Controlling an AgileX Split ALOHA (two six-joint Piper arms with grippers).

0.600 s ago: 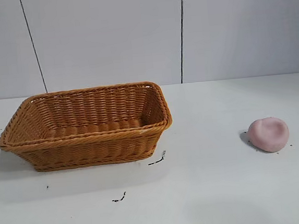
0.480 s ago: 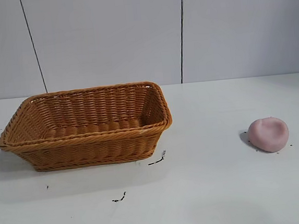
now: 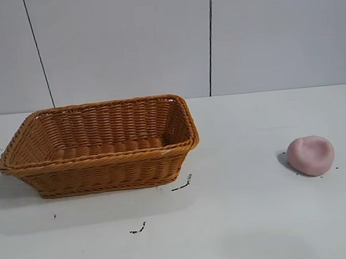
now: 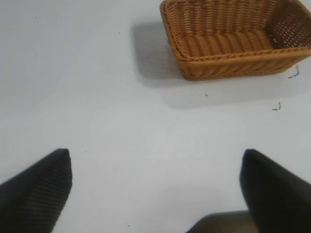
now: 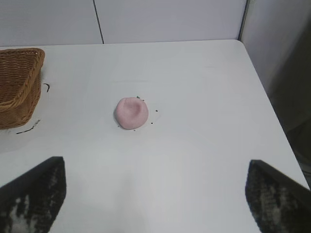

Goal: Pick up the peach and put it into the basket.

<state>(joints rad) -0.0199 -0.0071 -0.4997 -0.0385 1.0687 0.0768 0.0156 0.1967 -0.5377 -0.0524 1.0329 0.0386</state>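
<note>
While both grippers hang spread wide and empty, the peach (image 3: 310,155) sits on the bench (image 3: 247,220), well apart from the basket (image 3: 98,145).

Seen from outside the rig, the pale pink peach rests on the white bench toward the right side, with the orange-brown wicker basket standing upright toward the left and nothing inside it; a few small dark marks (image 3: 182,184) dot the bench just beside the basket's near corner. From the right wrist, the right gripper (image 5: 155,194) shows its two dark fingertips (image 5: 36,196) far apart, holding nothing, with the peach on the bench beyond and between them. From the left wrist, the left gripper (image 4: 155,187) is likewise wide open and empty above bare bench, the basket lying farther off.
</note>
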